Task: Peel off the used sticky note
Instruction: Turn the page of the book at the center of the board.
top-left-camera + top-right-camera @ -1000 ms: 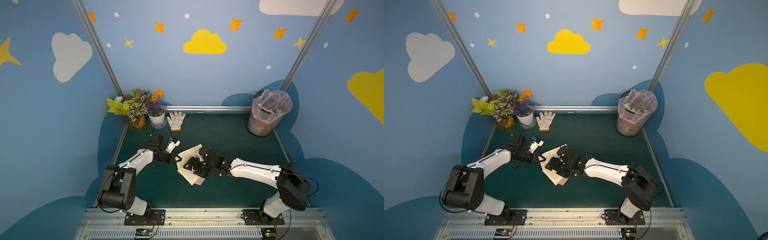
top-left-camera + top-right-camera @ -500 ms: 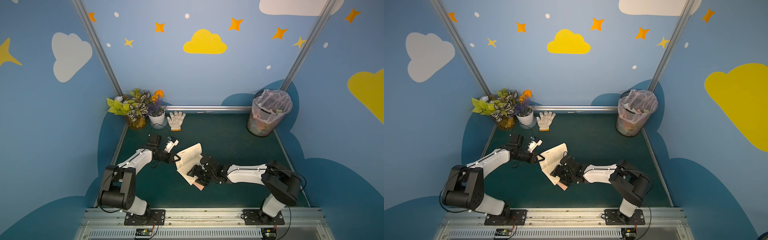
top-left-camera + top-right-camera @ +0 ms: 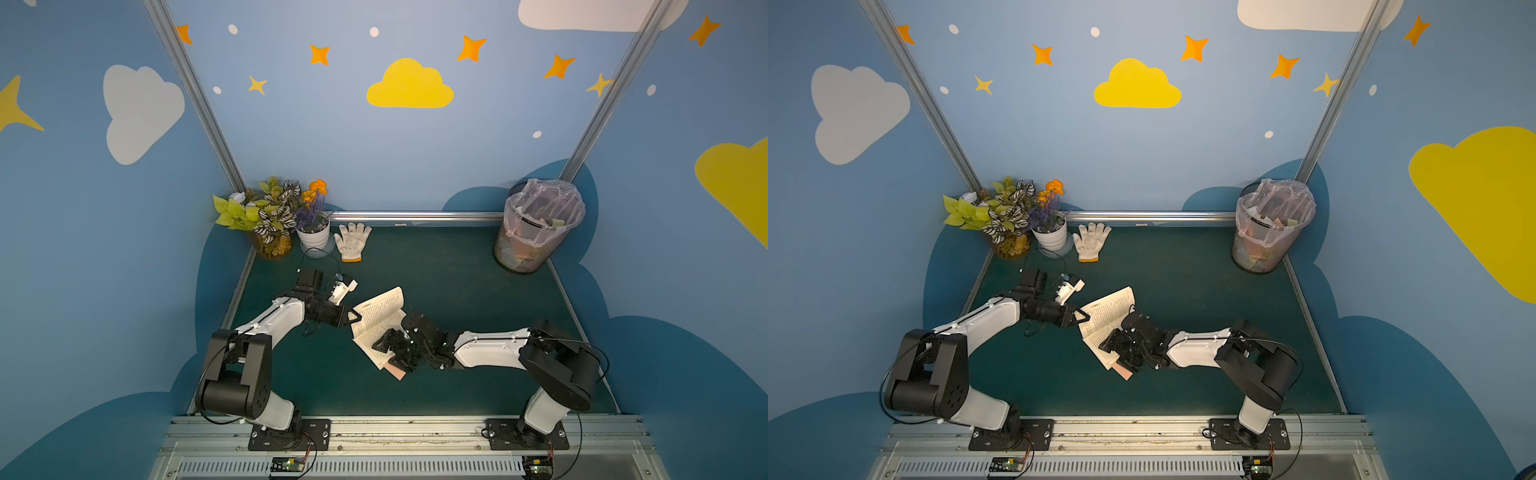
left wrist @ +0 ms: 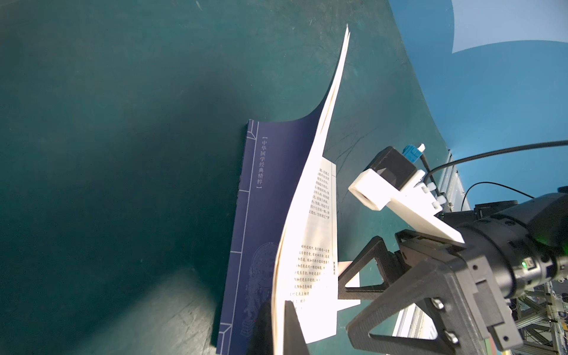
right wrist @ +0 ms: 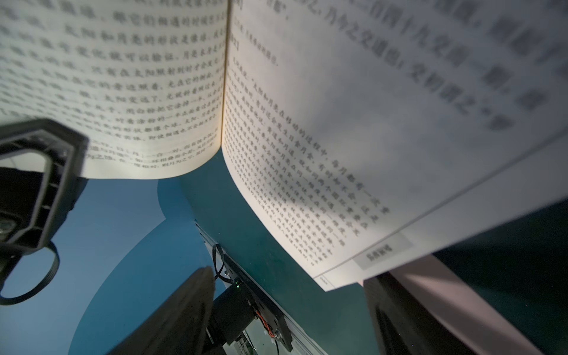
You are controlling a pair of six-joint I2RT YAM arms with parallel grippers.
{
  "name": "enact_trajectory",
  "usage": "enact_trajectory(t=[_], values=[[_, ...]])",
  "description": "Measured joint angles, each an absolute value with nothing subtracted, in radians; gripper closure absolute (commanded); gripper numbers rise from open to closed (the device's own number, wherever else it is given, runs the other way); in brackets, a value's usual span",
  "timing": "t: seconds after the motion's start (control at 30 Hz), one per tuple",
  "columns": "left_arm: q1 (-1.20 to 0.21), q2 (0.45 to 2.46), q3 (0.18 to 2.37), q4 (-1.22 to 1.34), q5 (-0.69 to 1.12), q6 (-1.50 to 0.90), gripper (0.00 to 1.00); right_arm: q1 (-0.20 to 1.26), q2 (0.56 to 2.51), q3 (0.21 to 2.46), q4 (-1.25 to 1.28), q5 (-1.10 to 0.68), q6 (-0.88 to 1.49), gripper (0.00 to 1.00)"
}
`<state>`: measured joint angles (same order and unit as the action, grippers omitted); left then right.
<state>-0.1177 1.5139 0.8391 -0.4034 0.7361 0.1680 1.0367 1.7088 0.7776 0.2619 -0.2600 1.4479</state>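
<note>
Only the left wrist view shows the blue cover [image 4: 264, 215] of the book [image 4: 316, 246] and the left gripper [image 4: 278, 329] pinching its pages [image 4: 322, 129], while the flat pink sticky note [image 3: 397, 373] pokes out under the book by the wide-apart right gripper [image 3: 390, 354].

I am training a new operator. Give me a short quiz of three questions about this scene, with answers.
1. True or false: the left gripper is shut on pages of the open blue-covered paper book.
2. The pink paper sticky note: A) protrudes from the book's edge; B) lies apart from the book; C) is clamped in the left gripper.
3. Fill in: the jaws of the right gripper stand ___.
Key: 1 true; 2 A; 3 open.
</note>
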Motion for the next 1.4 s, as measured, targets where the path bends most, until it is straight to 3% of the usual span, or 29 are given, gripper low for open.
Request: enact_trajectory(t=[1.4], values=[[-0.131, 1.537, 0.839, -0.405, 0.767, 0.178, 0.97, 0.904, 1.711, 0.739, 0.426, -0.272, 1.430, 0.10]])
